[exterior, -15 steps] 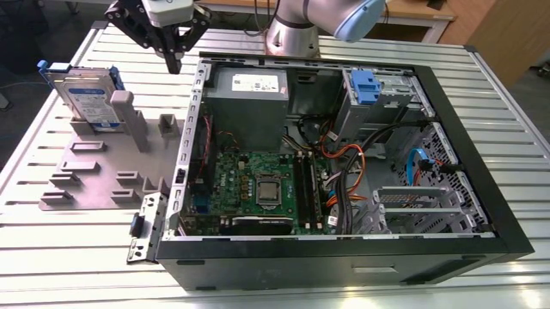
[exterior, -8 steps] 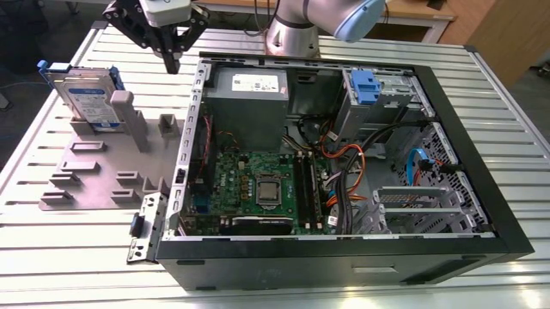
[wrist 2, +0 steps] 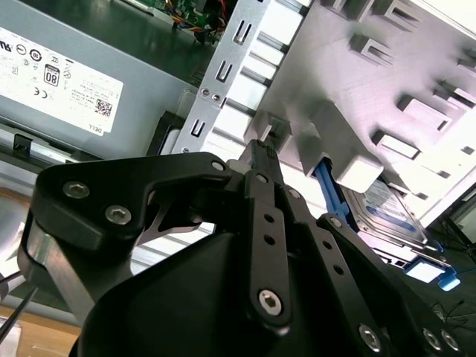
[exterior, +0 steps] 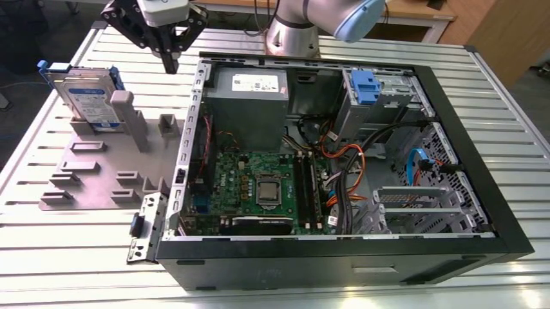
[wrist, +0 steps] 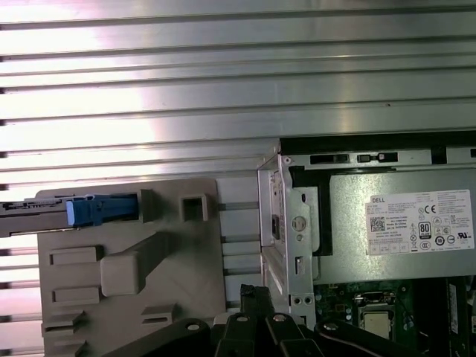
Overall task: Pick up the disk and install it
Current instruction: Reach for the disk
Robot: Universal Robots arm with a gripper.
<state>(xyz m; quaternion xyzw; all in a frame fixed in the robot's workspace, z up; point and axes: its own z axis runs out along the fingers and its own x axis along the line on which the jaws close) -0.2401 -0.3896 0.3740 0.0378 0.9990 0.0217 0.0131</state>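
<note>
Gripper point(exterior: 170, 63) hangs over the table with its black fingers pinched together, and I see nothing held between them. In the exterior view the disk point(exterior: 90, 96) sits at about 8 o'clock from the fingertips, well apart from them. It stands upright on its edge in a slot of the grey fixture plate point(exterior: 103, 174), blue carrier frame around it, printed label facing the camera. At about 4 o'clock from the gripper lies the open computer case point(exterior: 455, 129) on the slatted metal table point(exterior: 69, 257), with the grey power supply point(exterior: 249, 96) nearest the fingertips. In both wrist views the closed tips point down between the plate's edge and the case's metal wall.
</note>
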